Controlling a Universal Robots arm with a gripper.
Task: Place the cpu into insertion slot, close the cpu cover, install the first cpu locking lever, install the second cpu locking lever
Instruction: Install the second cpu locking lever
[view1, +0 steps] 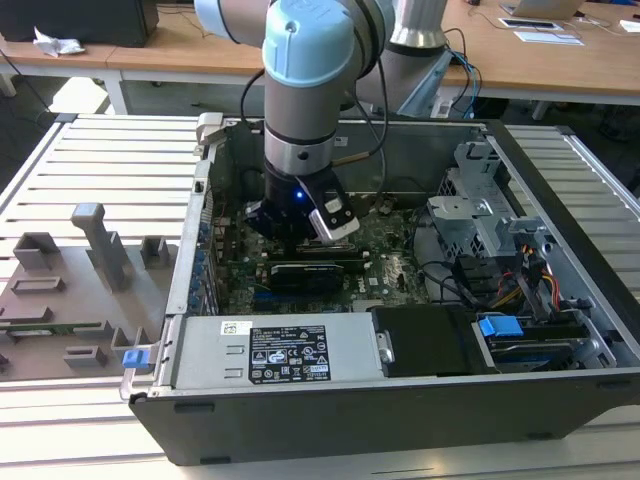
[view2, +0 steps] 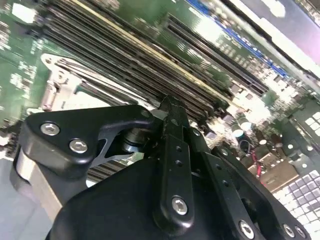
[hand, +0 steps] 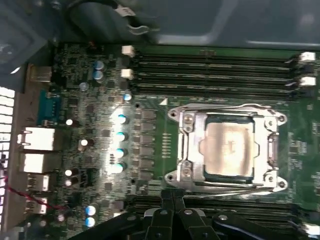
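Observation:
In the first wrist view the cpu (hand: 230, 145), a dull silver square, lies flat in the insertion slot (hand: 227, 118), whose dark frame shows around it. The silver cpu cover (hand: 187, 145) lies down over the cpu's edges. Thin wire levers (hand: 225, 106) run along two opposite sides of the cover; whether they are latched I cannot tell. My gripper (hand: 173, 200) hovers beside the socket with its black fingers pressed together and nothing between them. In the second wrist view the gripper (view2: 172, 107) hangs over the memory slots, with the cover (view2: 65, 80) just past it. The exterior view puts the gripper (view1: 290, 238) inside the open computer case.
Long black memory slots (hand: 210, 67) flank the socket on both sides. Capacitors (hand: 120, 142) and rear ports (hand: 37, 150) stand beside it. The case (view1: 190, 250) also holds a power supply (view1: 280, 350), a drive cage (view1: 480, 215) and cables. A grey fixture plate (view1: 70, 290) lies at the exterior view's left.

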